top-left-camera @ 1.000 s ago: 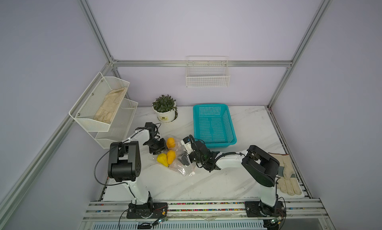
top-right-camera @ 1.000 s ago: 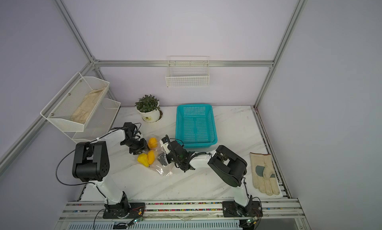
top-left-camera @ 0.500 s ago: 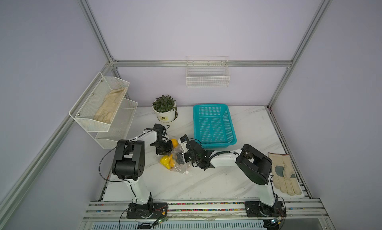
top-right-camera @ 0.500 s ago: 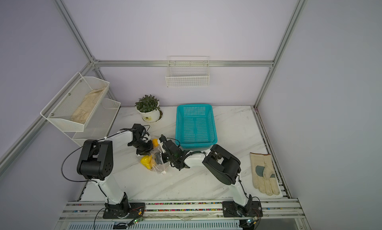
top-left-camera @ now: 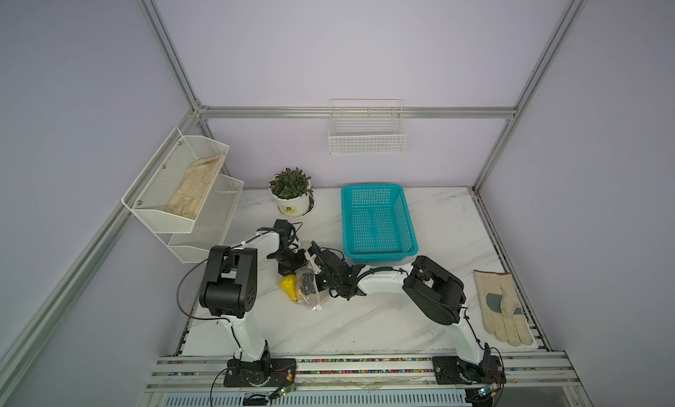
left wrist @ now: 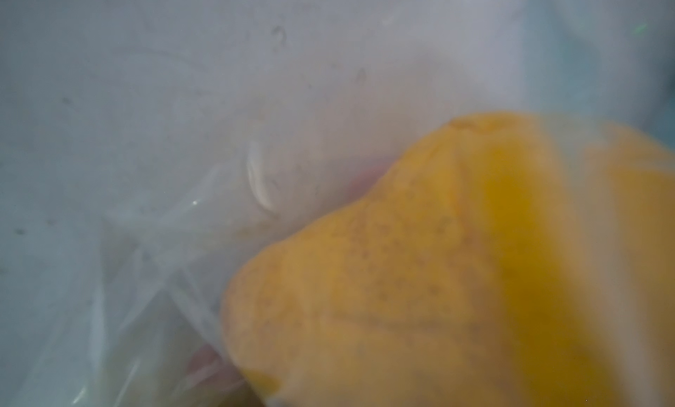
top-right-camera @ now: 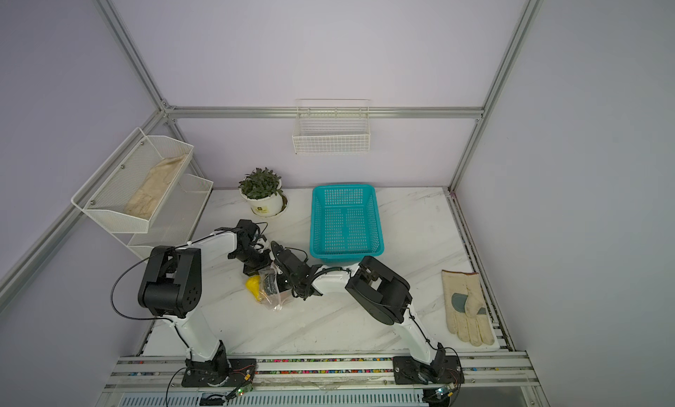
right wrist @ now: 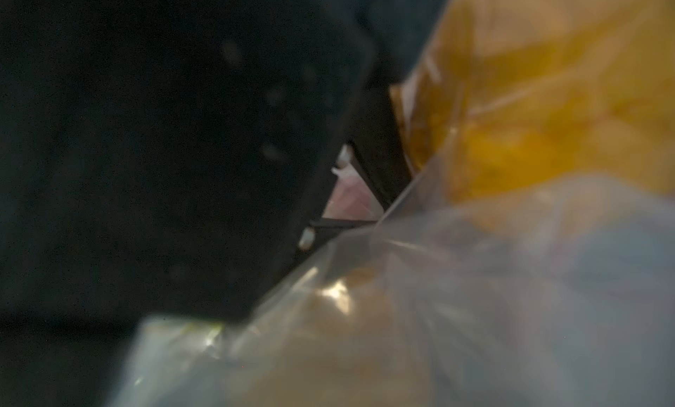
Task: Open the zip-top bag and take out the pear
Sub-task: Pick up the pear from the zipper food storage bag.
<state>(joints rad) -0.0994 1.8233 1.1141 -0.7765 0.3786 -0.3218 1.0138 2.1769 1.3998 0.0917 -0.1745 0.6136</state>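
Note:
The zip-top bag [top-left-camera: 310, 300] [top-right-camera: 274, 300] lies crumpled on the marble table between my two arms. The yellow pear [top-left-camera: 288, 285] [top-right-camera: 252, 285] shows at its left side. Seen close through the film in the left wrist view, the pear [left wrist: 420, 277] fills the lower right of the frame, with the bag [left wrist: 164, 222] wrinkled around it. My left gripper [top-left-camera: 292, 268] [top-right-camera: 255, 268] presses down on the bag's far edge, shut on the plastic. My right gripper [top-left-camera: 309, 284] [top-right-camera: 270, 282] is pushed into the bag from the right, its jaws hidden by film. In the right wrist view the bag [right wrist: 475, 295] is crumpled.
A teal basket [top-left-camera: 345, 222] stands just behind the right arm, and a potted plant [top-left-camera: 292, 193] is at the back. A work glove [top-left-camera: 502, 310] lies at the right edge. A white wire shelf [top-left-camera: 182, 189] juts out at the left. A wire basket [top-left-camera: 367, 134] hangs on the back wall.
My left gripper has moved right onto the bag and shut. My right gripper has pushed left into the bag. The bag has bunched up and the orange fruit is hidden.

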